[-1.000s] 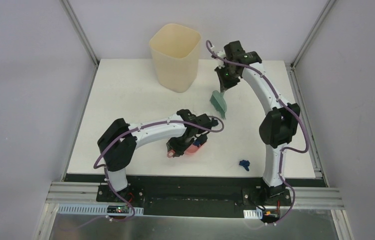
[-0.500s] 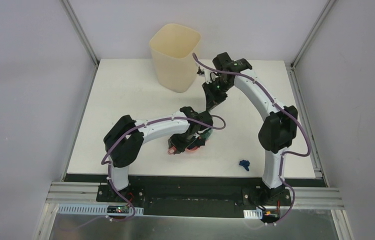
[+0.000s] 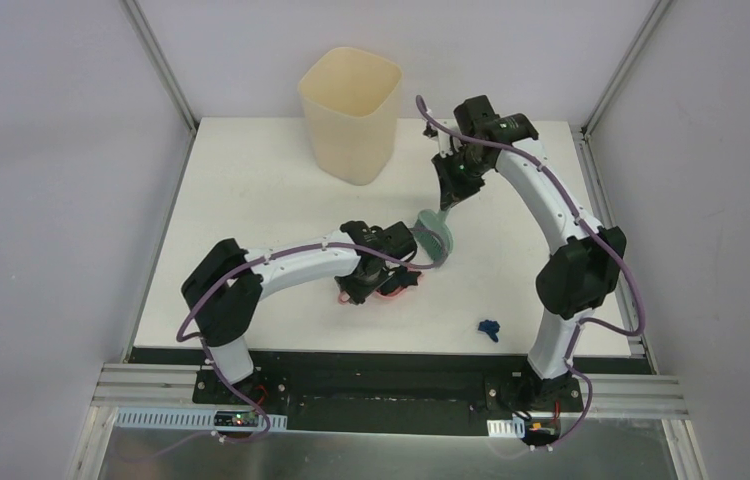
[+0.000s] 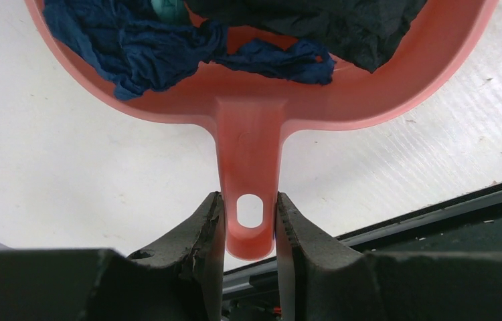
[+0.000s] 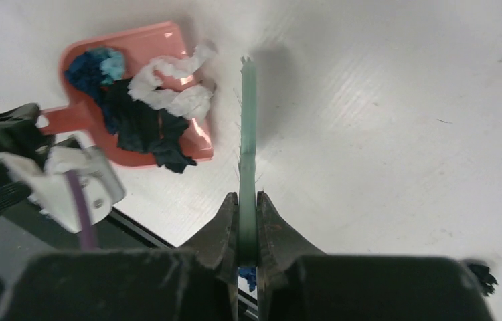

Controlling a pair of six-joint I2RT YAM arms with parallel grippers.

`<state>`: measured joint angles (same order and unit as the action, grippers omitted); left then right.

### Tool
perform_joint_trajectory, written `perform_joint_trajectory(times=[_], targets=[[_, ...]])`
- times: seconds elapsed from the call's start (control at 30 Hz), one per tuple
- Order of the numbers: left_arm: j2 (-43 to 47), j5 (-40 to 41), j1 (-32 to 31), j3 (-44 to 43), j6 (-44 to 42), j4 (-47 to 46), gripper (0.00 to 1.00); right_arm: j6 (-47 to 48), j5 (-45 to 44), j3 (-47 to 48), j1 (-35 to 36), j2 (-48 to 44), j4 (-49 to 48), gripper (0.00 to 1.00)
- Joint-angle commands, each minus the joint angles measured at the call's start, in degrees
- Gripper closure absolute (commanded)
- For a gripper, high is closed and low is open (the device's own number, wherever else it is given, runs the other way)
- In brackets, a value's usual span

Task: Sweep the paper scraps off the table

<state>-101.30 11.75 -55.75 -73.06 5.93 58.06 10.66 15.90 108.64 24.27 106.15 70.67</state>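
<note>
Most of the paper scraps (image 5: 142, 114) lie heaped in the pink dustpan (image 5: 168, 43): dark blue, teal, black and white wads, with the white one at the pan's open edge. In the left wrist view the dark blue and black wads fill the back of the pan, against its raised rim. One loose dark blue scrap (image 3: 490, 328) lies on the white table (image 3: 251, 200) close to its black front edge, on the right side and well apart from the dustpan. The dustpan sits low on the table, near the middle and towards the front. The left fingers (image 4: 201, 227) are clenched on the tip of its handle, one on each side of the hanging hole. The green hand brush (image 5: 248, 120) stands just beside the pan's open edge, seen edge-on in the right wrist view. The right fingers (image 5: 225, 227) are clamped tight on its handle from above. A cream plastic bin (image 3: 351, 115) stands at the far edge of the table, well apart from the pan and brush.
</note>
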Motion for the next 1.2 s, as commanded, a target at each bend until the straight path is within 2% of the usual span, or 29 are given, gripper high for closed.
perform_joint_trajectory(times=[0.0,0.17,0.27,0.33,0.53,0.63,0.83,1.03,1.17], targets=[[6.15,1.91,0.55,0.97,-3.04,-6.19,0.85,0.41,-5.45,2.37,-0.96,-2.03,-1.81,1.00],[7.52,3.01,0.60,-0.32,-3.72,-5.37,0.85,-0.02,-7.13,0.75,-4.53,-3.52,-2.84,1.00],[7.81,3.37,0.55,-2.66,-4.18,-3.38,0.85,-0.56,-5.17,-1.19,-7.83,-4.56,-3.31,1.00],[8.10,4.21,0.58,-4.78,-4.60,-2.11,0.85,-1.27,-2.31,-3.48,-10.12,-5.83,-4.27,1.00],[7.92,6.30,1.65,-11.81,-7.17,1.81,0.85,-3.11,14.98,-12.72,-18.76,-9.84,-8.21,1.00],[7.24,7.10,2.60,-14.91,-8.55,3.26,0.85,-1.19,22.98,-18.77,-19.20,-12.40,-10.39,1.00],[7.17,8.95,5.33,-20.01,-10.32,5.30,0.85,-1.64,32.72,-30.05,-21.06,-17.06,-18.55,1.00],[7.87,10.03,9.47,-23.86,-11.71,5.04,0.85,-1.17,35.85,-35.66,-24.02,-17.81,-23.82,1.00],[7.52,10.61,11.26,-27.31,-12.08,4.96,0.85,-1.22,38.07,-36.26,-24.18,-16.18,-23.97,1.00]])
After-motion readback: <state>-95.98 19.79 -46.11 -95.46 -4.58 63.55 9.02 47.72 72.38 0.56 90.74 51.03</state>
